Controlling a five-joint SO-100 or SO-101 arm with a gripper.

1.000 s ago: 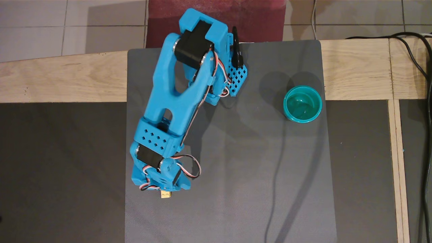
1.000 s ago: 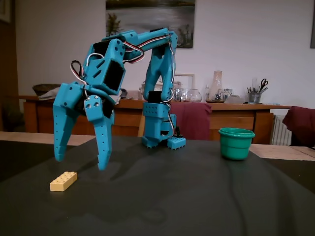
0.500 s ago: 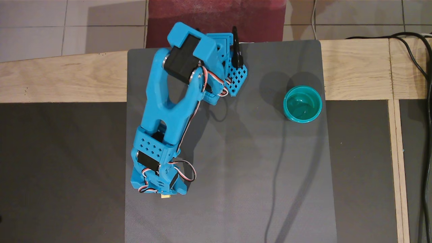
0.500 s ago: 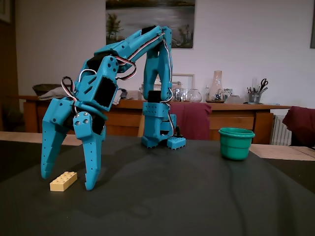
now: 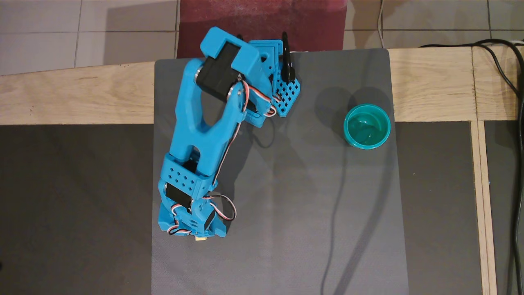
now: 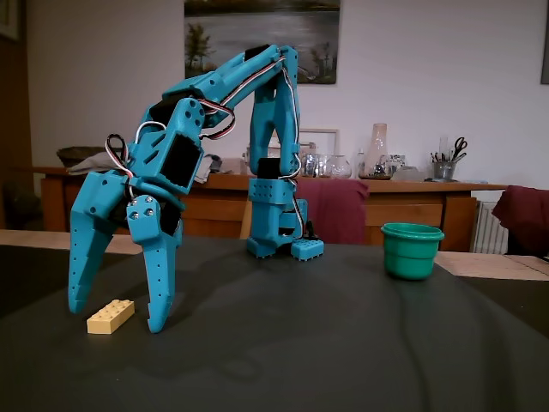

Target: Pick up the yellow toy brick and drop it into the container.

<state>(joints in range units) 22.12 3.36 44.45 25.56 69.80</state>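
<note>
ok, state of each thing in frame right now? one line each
gripper: open, fingertips down at the mat, straddling the brick.
yellow toy brick: flat on the mat, studs up, between the fingers, not gripped; mostly hidden in the overhead view.
container: upright, looks empty, off to one side.
grey mat: lying flat on the table.

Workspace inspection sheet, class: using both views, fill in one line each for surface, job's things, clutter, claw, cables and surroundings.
Surface: grey mat on a wooden table.
Job's things: yellow toy brick lies flat on the mat, studs up; it is mostly hidden under the arm in the overhead view. Teal cup stands upright near the mat's right edge in the overhead view, apart from the brick.
Clutter: nothing seen on the mat.
Claw: claw open, tips down at the mat, straddling the brick.
Cables: servo wires loop along the arm; black cables cross the table's right end.
Surroundings: sideboard with glassware, framed painting, tiled floor.
</note>
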